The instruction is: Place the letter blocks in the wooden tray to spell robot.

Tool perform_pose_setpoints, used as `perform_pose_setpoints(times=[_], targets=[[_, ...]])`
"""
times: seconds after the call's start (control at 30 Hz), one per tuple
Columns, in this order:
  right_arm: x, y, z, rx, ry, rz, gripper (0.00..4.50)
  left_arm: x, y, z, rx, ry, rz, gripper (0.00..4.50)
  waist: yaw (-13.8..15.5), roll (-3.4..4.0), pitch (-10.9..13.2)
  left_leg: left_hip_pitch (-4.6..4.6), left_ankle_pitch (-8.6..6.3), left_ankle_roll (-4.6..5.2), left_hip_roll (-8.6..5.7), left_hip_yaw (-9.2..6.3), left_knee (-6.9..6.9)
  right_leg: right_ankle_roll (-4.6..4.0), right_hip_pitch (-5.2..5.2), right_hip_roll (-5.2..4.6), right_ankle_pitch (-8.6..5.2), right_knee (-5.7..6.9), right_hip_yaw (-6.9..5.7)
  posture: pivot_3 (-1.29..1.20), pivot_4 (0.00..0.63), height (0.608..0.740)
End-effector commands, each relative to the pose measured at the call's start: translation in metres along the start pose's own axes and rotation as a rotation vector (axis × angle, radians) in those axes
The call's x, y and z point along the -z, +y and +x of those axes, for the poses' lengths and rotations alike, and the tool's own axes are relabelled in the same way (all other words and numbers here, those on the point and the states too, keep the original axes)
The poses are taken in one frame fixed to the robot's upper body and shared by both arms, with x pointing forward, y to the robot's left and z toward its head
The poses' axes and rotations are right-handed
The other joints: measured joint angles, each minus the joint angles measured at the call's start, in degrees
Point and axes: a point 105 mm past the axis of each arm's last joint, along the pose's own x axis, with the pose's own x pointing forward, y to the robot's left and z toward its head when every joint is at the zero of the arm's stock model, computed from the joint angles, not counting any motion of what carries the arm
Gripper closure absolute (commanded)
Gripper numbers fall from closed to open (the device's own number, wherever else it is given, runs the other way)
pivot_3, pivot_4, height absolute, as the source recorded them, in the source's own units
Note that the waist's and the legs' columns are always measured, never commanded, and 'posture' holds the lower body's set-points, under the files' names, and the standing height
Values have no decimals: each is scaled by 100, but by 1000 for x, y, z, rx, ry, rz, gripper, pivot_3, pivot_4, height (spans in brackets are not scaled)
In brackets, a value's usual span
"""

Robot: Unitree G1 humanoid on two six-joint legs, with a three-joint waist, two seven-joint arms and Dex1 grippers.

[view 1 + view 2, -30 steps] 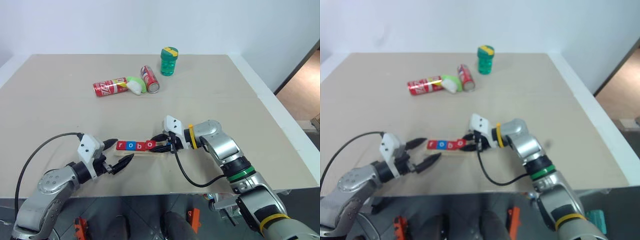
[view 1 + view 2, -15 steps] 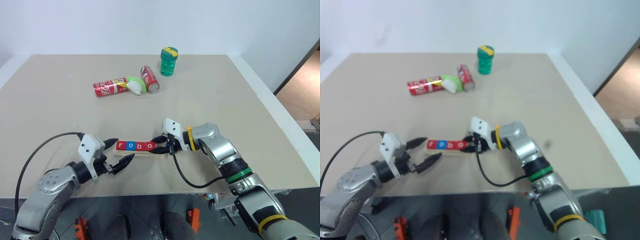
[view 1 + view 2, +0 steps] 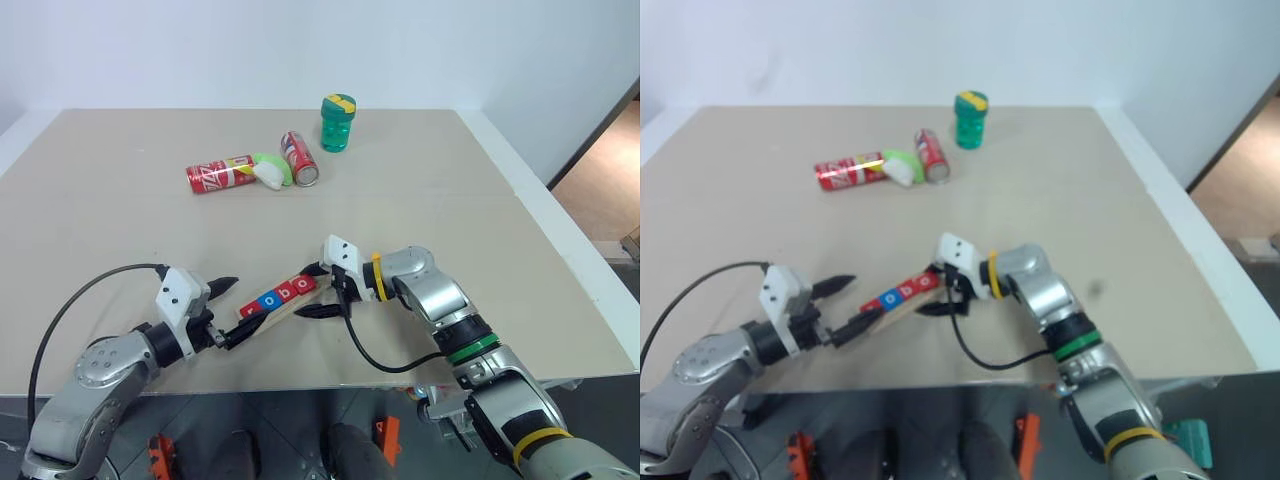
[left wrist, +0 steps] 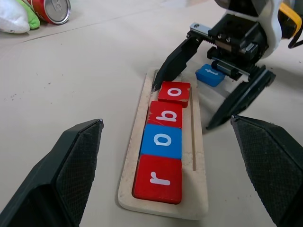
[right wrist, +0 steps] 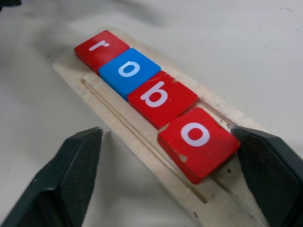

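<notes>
The wooden tray [image 3: 316, 290] lies slantwise near the table's front, with four letter blocks [image 4: 161, 140] in it reading r, o, b, o. The last one, a red o [image 5: 198, 141], sits a little skewed. Just past the tray's far end, under my right wrist, a blue t block [image 4: 210, 75] lies on the table. My right gripper [image 3: 311, 291] is open, its fingers on either side of that end of the tray. My left gripper [image 3: 238, 306] is open at the r end, one finger on each side of the tray, gripping nothing.
Far back lie two red soda cans [image 3: 220, 175] [image 3: 300, 158] with a green and white soft toy [image 3: 270, 170] between them, and a green jar [image 3: 338, 123] stands behind. A black cable [image 3: 375, 362] hangs from my right wrist near the table's front edge.
My right gripper has opened. The tray with its four blocks has swung from lying across to lying slantwise, its right end farther back. The left arm has stayed put.
</notes>
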Motion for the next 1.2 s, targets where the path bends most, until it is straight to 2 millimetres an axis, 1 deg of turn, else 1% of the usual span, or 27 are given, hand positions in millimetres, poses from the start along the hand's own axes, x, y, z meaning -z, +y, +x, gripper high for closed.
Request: perform_pose_setpoints(times=[0.03, 0.23, 0.33, 0.47, 0.57, 0.63, 0.67, 0.7, 0.83, 1.0, 1.2], targets=[[-27, -4, -10, 22, -67, -44, 43, -14, 1, -2, -1, -35, 46, 0, 0, 0, 0, 0, 0, 0, 0, 0, 0, 0, 0, 0, 0, 0, 0, 0, 150, 740], [-38, -4, -19, 54, -108, -41, 43, -17, -2, -1, 32, -45, 39, 0, 1, 0, 0, -1, 0, 0, -1, 0, 0, 1, 0, -1, -1, 0, 0, 0, 150, 740], [-42, -9, -30, 106, -131, -29, 876, -17, -10, -2, 81, -34, 25, 0, 0, 0, 0, -1, 0, 0, -1, 1, 0, 1, -1, -1, -1, 0, 1, 0, 150, 740], [-31, 0, -40, 98, -104, 8, 2252, -16, -15, -5, 118, -17, 13, 0, 1, 0, 0, -3, -1, -1, -2, -1, -2, 2, -1, -2, -6, -1, 1, 0, 150, 740], [-22, 7, -41, 82, -81, 28, 3307, -15, -17, -5, 132, -9, 6, 0, 2, 0, 0, -3, -1, -1, -5, -2, -4, 4, -1, -3, -11, -1, 2, 0, 150, 740], [-15, 10, -38, 81, -63, 40, 3966, -15, -17, -5, 145, -4, 3, 0, -7, -1, 0, -3, -1, -1, -5, -1, -4, 3, -2, -3, -10, -1, 3, 0, 150, 740], [-13, 11, -36, 81, -59, 42, 4271, -15, -18, -5, 148, -3, 3, 0, -12, 0, 0, -2, -1, -1, -3, 0, -4, 1, -2, -2, -8, -1, 2, 0, 150, 740], [-12, 11, -35, 81, -55, 47, 4482, -15, -17, -5, 149, -3, 3, 0, -13, 0, 0, 0, -1, -1, -2, 1, -3, -2, -2, -1, -6, -1, 2, 0, 150, 740], [-7, 10, -28, 84, -31, 36, 4482, -16, -15, -3, 148, -4, 12, 0, -10, -1, 0, 1, 0, 0, 0, -2, -2, -2, -1, 1, -4, 0, 0, 0, 150, 740], [-9, 7, -21, 87, -35, 19, 4482, -15, -14, -3, 143, 1, 17, 0, -10, -1, 0, 1, 0, 0, -2, 3, -2, 1, -1, 0, -5, -1, 4, 0, 150, 740], [-7, -2, -12, 109, -28, -17, 4482, -13, -15, -3, 133, 4, 19, 0, -11, -1, 0, -1, 0, -1, -2, 0, -2, 1, -2, 0, -6, 0, 2, 0, 150, 740]])
